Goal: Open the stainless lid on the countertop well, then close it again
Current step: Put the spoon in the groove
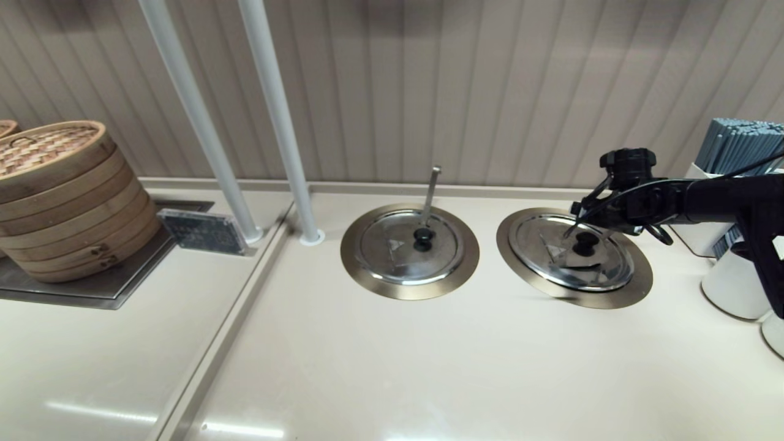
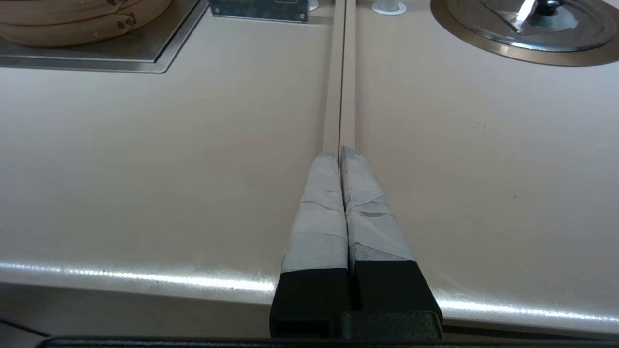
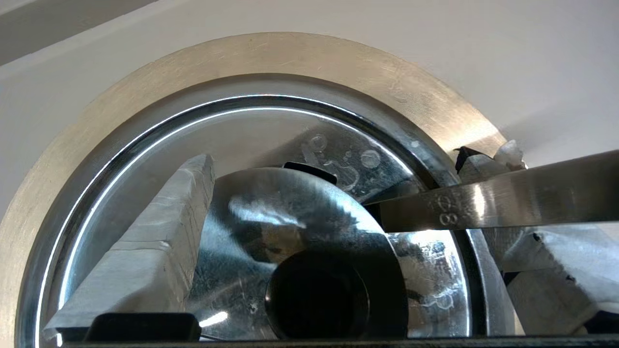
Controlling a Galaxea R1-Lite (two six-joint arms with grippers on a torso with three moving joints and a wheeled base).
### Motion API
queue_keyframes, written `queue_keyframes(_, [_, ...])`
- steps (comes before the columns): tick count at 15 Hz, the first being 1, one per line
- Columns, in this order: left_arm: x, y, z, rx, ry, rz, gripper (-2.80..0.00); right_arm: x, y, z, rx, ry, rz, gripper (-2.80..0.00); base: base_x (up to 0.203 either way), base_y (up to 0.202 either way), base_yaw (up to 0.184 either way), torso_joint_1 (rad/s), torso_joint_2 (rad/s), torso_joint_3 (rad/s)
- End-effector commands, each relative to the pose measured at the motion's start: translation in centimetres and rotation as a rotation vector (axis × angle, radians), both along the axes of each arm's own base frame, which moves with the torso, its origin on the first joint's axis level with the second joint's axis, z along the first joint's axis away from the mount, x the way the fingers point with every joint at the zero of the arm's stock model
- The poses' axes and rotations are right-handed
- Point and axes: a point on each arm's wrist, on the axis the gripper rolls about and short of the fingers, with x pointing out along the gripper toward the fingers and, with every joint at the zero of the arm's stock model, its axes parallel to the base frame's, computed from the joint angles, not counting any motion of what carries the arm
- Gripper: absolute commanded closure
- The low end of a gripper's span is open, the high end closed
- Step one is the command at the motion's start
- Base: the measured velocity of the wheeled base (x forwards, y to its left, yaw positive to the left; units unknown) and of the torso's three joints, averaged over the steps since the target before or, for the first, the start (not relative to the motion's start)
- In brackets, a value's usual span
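Observation:
The stainless lid lies on the right-hand countertop well, whose bronze rim ring shows all round it; the well's dark inside is hidden. Its black knob sits at the centre. My right gripper hovers just above the lid, open. In the right wrist view the lid fills the picture, the knob lies between the taped fingers, untouched, and the slanted ladle handle crosses in front of the other finger. My left gripper is parked, shut, over the counter seam.
A twin lid with a nearly vertical ladle handle sits left of the task well. White cups and grey chopsticks stand close by the right arm. Bamboo steamers, a small sign and two white poles stand at the left.

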Motion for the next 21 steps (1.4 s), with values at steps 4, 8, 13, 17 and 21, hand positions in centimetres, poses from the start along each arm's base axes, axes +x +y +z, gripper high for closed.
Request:
queue_keyframes(4, [0.0,0.0,0.0,0.000,0.000,0.000,0.00,0.9,1.1,-0.5,-0.006,-0.005,0.025,-2.80,0.000,0.000,0.000,0.000,0.00,0.000])
queue_keyframes(8, [0.0,0.0,0.0,0.000,0.000,0.000,0.00,1.1,2.1,-0.7,-0.011,0.000,0.047,-2.80,0.000,0.000,0.000,0.000,0.00,0.000])
queue_keyframes(13, [0.0,0.0,0.0,0.000,0.001,0.000,0.00,1.2,2.6,-1.1,-0.012,0.006,0.055,-2.80,0.000,0.000,0.000,0.000,0.00,0.000])
queue_keyframes(17, [0.0,0.0,0.0,0.000,0.000,0.000,0.00,0.7,2.3,-1.1,-0.010,0.022,0.042,-2.80,0.000,0.000,0.000,0.000,0.00,0.000])
queue_keyframes(21, [0.0,0.0,0.0,-0.001,0.000,0.000,0.00,-2.3,2.2,-0.2,0.005,0.076,0.034,-2.80,0.000,0.000,0.000,0.000,0.00,0.000])
